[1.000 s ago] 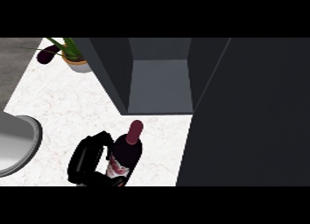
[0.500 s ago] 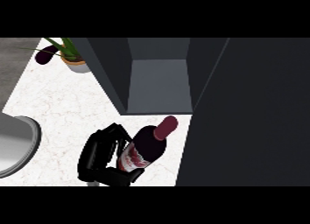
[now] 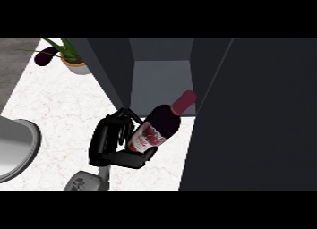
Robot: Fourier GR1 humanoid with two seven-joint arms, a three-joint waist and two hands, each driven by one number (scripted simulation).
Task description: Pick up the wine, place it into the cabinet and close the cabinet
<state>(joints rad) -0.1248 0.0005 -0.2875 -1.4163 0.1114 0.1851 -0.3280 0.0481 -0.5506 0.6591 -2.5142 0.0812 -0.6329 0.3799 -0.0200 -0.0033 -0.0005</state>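
The wine bottle (image 3: 160, 127) is dark, with a red capsule and a red-and-white label. It is tilted, its neck pointing up and right at the open cabinet (image 3: 162, 82). My left hand (image 3: 110, 142) is shut on the bottle's lower half from the left, with the thumb under the label. The bottle's top reaches past the front edge of the grey cabinet floor. The open cabinet door (image 3: 260, 116) is a large dark panel filling the right side. My right hand does not show.
A potted plant (image 3: 68, 58) stands at the back left on the white marble counter (image 3: 55, 103). A grey sink rim (image 3: 22, 150) curves in at the left edge. The cabinet's left wall (image 3: 111, 71) stands just above my hand.
My left hand has carried the bottle up and to the right toward the cabinet opening. The bottle leans further over, neck first.
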